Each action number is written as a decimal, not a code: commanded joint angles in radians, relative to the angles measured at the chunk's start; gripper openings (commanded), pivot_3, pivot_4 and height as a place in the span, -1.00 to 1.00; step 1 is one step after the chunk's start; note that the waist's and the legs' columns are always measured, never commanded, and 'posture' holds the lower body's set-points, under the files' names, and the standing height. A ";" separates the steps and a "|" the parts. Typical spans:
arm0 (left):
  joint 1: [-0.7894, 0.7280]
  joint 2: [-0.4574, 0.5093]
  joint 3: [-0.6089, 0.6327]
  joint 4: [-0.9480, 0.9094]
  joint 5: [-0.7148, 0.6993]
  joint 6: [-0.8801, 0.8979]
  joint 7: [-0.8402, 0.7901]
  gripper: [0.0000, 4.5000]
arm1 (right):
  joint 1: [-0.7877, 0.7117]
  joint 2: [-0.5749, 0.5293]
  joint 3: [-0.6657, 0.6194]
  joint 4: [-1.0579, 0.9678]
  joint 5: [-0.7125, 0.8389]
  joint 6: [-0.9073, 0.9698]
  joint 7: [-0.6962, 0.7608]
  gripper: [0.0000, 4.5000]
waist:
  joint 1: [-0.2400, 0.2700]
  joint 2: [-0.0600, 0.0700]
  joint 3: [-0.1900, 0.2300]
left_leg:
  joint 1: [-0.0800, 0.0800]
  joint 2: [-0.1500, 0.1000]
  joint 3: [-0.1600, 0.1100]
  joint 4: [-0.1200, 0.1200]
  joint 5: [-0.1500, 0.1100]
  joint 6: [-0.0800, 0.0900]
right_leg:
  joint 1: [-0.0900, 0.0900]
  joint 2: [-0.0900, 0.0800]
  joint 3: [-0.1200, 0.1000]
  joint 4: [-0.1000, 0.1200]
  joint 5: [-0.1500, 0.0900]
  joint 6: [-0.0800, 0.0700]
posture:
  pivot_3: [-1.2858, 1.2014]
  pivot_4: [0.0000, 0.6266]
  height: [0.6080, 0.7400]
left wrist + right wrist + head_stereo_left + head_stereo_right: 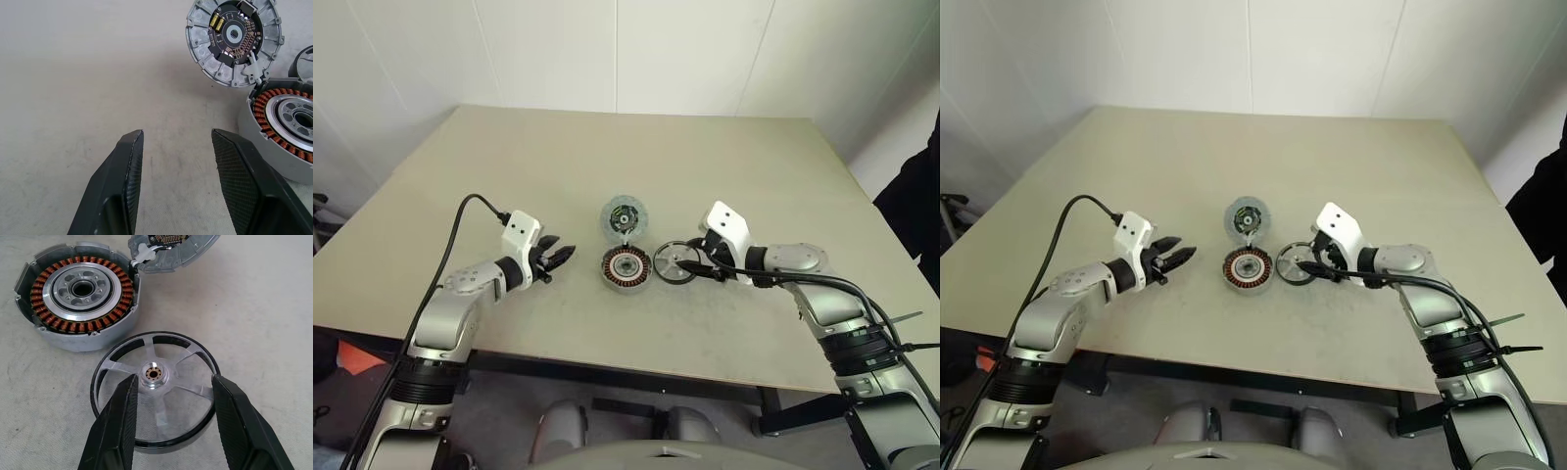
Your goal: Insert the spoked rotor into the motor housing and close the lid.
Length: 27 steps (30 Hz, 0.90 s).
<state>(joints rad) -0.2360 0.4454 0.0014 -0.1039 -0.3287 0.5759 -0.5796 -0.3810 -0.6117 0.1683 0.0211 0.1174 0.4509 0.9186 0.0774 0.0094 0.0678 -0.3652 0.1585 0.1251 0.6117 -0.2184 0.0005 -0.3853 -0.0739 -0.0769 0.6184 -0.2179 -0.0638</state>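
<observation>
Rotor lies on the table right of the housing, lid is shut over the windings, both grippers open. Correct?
Not quite: the lid is swung open, tilted back at its hinge, leaving the housing windings exposed, as the left wrist view shows. The rotor and open left gripper and right gripper are as stated.

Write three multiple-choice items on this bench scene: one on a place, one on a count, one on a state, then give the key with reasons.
1. Where does the spoked rotor lie?
A. inside the motor housing
B. on the table beside the motor housing
C. on top of the lid

2. How many spokes does the rotor have?
A. three
B. five
C. eight

3. What state is the lid in?
A. swung open, inner face up
B. shut over the housing
C. detached, far away

Key: 1 B, the rotor rests on the table next to the motor housing, under the right claw. 2 B, five silver spokes run from hub to black rim. 3 A, the circuit face shows, and the copper windings are uncovered.
</observation>
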 commanded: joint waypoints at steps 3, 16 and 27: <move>-0.012 0.012 0.021 -0.030 0.003 -0.015 0.001 0.04 | -0.030 0.006 -0.003 -0.024 0.001 -0.013 -0.006 0.12 | 0.000 0.000 0.000 | 0.000 0.000 0.000 0.000 0.000 0.000 | 0.000 0.000 0.000 0.000 0.000 0.000 | 0.03 -1.00 1.00; -0.011 0.015 0.023 -0.031 0.002 -0.013 0.002 0.04 | -0.002 0.013 0.012 -0.071 0.011 -0.009 0.007 0.12 | 0.000 0.000 0.000 | 0.000 0.000 0.000 0.000 0.000 0.000 | 0.000 0.000 0.000 0.000 0.000 0.000 | 0.03 -1.00 1.00; -0.013 0.016 0.022 -0.030 0.002 -0.014 0.001 0.04 | 0.007 0.022 0.030 -0.049 0.004 -0.010 -0.003 0.12 | 0.000 0.000 0.000 | 0.000 0.000 0.000 0.000 0.000 0.000 | 0.000 0.000 0.000 0.000 0.000 0.000 | 0.03 -1.00 1.00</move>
<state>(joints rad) -0.2360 0.4493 0.0014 -0.1039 -0.3286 0.5758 -0.5796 -0.3651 -0.5940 0.2077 -0.0166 0.1182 0.4532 0.9185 0.0773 0.0094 0.0678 -0.3652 0.1586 0.1250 0.6116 -0.2185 0.0004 -0.3853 -0.0739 -0.0768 0.6184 -0.2179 -0.0638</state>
